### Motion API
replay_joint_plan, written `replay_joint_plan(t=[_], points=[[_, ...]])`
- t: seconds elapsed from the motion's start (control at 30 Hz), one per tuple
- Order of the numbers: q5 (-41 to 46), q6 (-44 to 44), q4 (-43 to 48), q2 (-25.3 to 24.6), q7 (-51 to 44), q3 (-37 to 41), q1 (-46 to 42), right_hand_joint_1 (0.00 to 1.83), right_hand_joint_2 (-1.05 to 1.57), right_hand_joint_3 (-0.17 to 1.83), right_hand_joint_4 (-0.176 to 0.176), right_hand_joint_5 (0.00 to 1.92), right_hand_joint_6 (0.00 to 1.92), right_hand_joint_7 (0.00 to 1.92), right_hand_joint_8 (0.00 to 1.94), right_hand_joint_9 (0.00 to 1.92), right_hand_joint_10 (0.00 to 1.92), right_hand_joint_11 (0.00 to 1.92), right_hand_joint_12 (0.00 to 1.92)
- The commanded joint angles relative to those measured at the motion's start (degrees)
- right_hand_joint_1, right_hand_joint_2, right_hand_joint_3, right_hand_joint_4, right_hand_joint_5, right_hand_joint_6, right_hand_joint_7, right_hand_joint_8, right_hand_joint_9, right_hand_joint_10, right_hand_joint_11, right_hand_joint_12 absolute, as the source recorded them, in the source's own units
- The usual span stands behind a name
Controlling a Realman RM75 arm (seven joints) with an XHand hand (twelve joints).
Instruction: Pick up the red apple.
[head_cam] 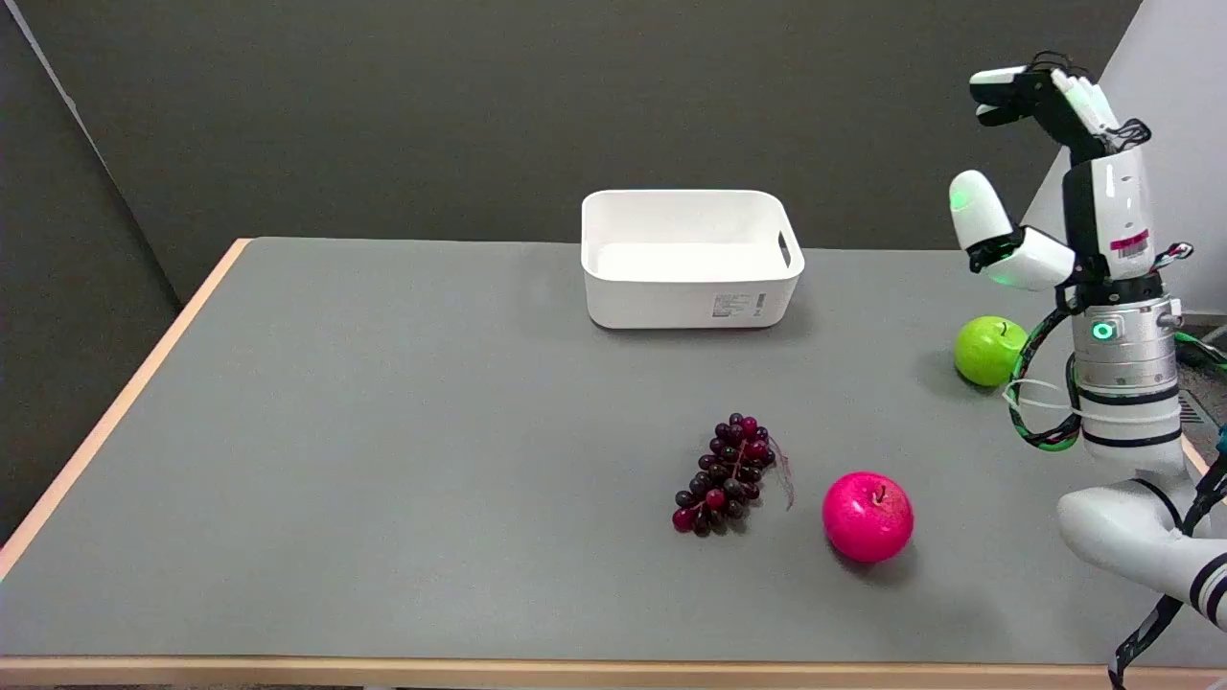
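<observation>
Hanging high at the table's right edge, the right hand (1050, 182) holds nothing, its fingers spread apart and pointing upward, with the red apple (868, 516) well below it and off toward the picture's left, near the front edge of the table (383, 460). The apple is round, so no approach axis matters. The white bin (690, 259) at the back looks empty; dark grapes (726, 473) lie just beside the apple, a green apple (989, 350) nearer the wrist.
</observation>
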Motion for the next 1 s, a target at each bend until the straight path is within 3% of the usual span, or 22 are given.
replay_joint_plan(t=[0.03, 0.23, 0.43, 0.57, 0.73, 1.0], points=[[-3.1, -2.96, 0.29, 0.85, -0.38, 0.55, 0.23, 0.43, 0.73, 0.9, 0.153, 0.4, 0.86, 0.56, 0.65, 0.53, 1.06, 0.28, 1.38], [-8.25, -6.14, 1.63, 4.5, 0.52, 4.99, -1.8, 0.43, 0.74, 0.89, 0.153, 0.4, 0.87, 0.56, 0.65, 0.53, 1.07, 0.28, 1.37], [-7.66, -11.99, 5.09, 8.57, 1.76, 12.83, -11.4, 0.43, 0.74, 0.87, 0.147, 0.41, 0.88, 0.57, 0.67, 0.54, 1.09, 0.3, 1.39], [-7.34, -14.7, 4.6, 7.48, 10.69, 16.42, -15.01, 0.42, 0.73, 0.87, 0.145, 0.4, 0.86, 0.58, 0.69, 0.54, 1.1, 0.31, 1.41], [-7.25, -10.82, -2.22, 6.02, 23.36, 17.12, -15.59, 0.37, 0.71, 0.87, 0.144, 0.39, 0.81, 0.58, 0.69, 0.55, 1.1, 0.31, 1.41], [-8.47, -2.02, -9.17, 5.69, 30.75, 20.95, -19.6, 0.33, 0.68, 0.86, 0.135, 0.38, 0.77, 0.58, 0.67, 0.53, 1.11, 0.3, 1.44]])
